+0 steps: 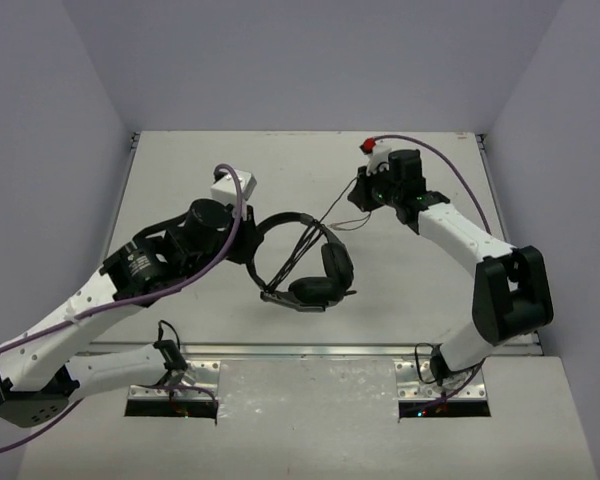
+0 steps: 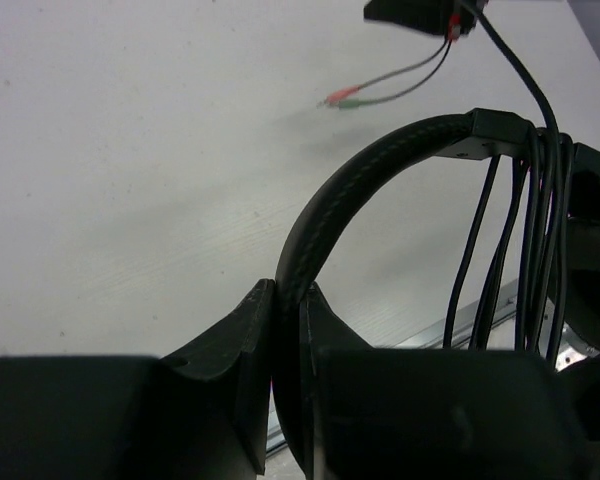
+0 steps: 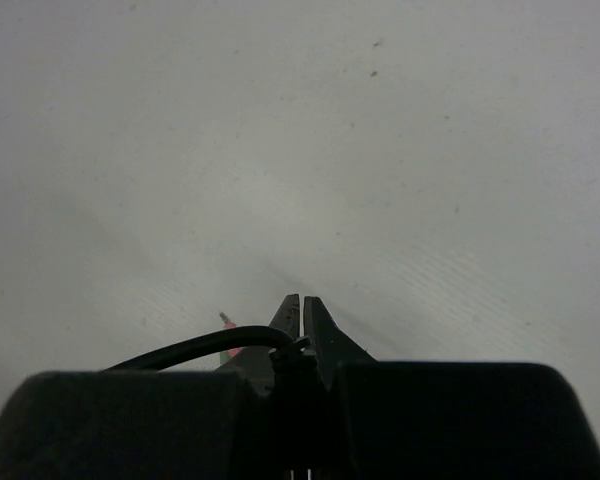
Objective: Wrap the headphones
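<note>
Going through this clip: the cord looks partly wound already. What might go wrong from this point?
1. The right gripper pinches the cord only at its fingertips, so a stretched cord may slip free.
2. The left gripper clamps the thin headband at one spot, so pulling might twist the headphones out.
3. The loops look loose and the plugs dangle free, so turns may unravel.

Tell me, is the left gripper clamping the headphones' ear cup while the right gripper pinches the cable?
Not quite. The left wrist view shows the left gripper clamping the headband, not an ear cup. The right gripper does pinch the cable.
</note>
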{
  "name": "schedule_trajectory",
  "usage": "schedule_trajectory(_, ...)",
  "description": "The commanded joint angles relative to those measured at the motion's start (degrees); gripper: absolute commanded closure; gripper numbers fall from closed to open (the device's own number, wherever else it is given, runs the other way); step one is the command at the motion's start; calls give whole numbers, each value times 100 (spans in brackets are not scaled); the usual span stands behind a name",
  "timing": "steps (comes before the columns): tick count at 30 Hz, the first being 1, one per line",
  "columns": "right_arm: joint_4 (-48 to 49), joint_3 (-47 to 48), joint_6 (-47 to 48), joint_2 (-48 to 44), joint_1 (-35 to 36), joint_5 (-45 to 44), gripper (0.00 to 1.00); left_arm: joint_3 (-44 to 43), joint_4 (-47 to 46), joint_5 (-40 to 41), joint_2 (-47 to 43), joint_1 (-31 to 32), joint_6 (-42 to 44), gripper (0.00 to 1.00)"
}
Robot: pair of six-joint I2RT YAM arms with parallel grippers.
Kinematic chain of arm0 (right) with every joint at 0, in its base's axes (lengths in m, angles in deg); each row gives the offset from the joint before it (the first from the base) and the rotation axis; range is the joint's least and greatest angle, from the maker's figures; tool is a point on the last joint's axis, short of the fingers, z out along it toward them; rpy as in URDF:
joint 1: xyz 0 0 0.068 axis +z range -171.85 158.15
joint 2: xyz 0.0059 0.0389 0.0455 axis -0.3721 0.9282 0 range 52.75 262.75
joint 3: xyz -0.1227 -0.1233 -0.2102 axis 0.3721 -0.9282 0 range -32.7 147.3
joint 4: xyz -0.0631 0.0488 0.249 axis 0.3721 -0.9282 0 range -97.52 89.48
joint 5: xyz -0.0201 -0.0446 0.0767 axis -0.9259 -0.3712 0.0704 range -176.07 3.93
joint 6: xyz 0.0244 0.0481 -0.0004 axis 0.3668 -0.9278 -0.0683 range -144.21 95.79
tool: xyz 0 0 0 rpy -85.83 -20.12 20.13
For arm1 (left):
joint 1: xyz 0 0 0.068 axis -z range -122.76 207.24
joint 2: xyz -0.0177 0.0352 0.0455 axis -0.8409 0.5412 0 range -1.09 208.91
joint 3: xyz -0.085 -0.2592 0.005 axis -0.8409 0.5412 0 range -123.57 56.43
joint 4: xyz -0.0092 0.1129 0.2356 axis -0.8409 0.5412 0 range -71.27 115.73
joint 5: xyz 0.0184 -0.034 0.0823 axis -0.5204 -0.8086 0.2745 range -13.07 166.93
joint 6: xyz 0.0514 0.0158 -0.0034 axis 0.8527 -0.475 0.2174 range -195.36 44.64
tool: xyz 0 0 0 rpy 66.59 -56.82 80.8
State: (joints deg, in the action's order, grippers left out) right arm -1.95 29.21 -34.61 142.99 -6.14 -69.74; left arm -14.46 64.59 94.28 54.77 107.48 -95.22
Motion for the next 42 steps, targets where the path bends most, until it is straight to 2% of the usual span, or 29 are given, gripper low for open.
schedule_trajectory(1,1213,-292,-419,-50,379,61,99,-653,-489,794,-391,47,-473,100)
schedule_trajectory(4,2107,-626,-656,-129,1029,885,98,-741,-1173,1269,-602,47,-817,100)
schedule_trajectory(6,2680,-933,-999,-155,1548,1108,97,-654,-1614,1481,-742,47,-1168,100)
schedule_trajectory(10,4540,-1426,-1842,-103,2313,1398,95,-487,-2239,2595,-796,47,-1959,100)
schedule_trajectory(13,5413,-1787,-2195,-120,2945,1285,99,-592,-2005,3578,-620,47,-2355,100)
schedule_trajectory(14,5530,-1901,-2117,-181,3321,893,99,-810,-1811,3853,-524,47,-2600,100)
schedule_trajectory(18,5899,-2253,-2046,-445,4027,345,96,-1488,-791,4803,231,47,-3129,100)
schedule_trajectory(20,5769,-2315,-1828,-550,4430,-162,96,-1942,-221,5226,687,4,-3391,100)
schedule_trajectory(22,5409,-2368,-1485,-770,4904,-682,99,-2305,533,5070,1031,-355,-3734,100)
schedule_trajectory(23,5251,-2368,-1135,-832,5055,-1059,99,-2402,590,4999,1259,-487,-3727,100)
schedule_trajectory(26,4645,-2298,-458,-1130,5556,-1658,99,-1984,249,4647,1314,-997,-3395,100)
schedule_trajectory(29,3426,-1938,133,-1289,5978,-2982,99,-1622,-165,4532,1340,-1419,-3183,100)
schedule_trajectory(33,2369,-1420,713,-1333,6348,-3741,99,-1428,-367,4348,1551,-1798,-2858,100)
schedule_trajectory(35,1973,-1139,924,-1342,6392,-3900,99,-1349,-447,4164,1683,-2086,-2761,100)
schedule_trajectory(40,1173,-1032,1478,-1587,6392,-4033,99,-1085,-842,2891,1797,-2956,-2462,100)
schedule_trajectory(42,953,-979,1575,-1641,6392,-3885,99,-1093,-834,2950,1911,-3011,-2400,100)
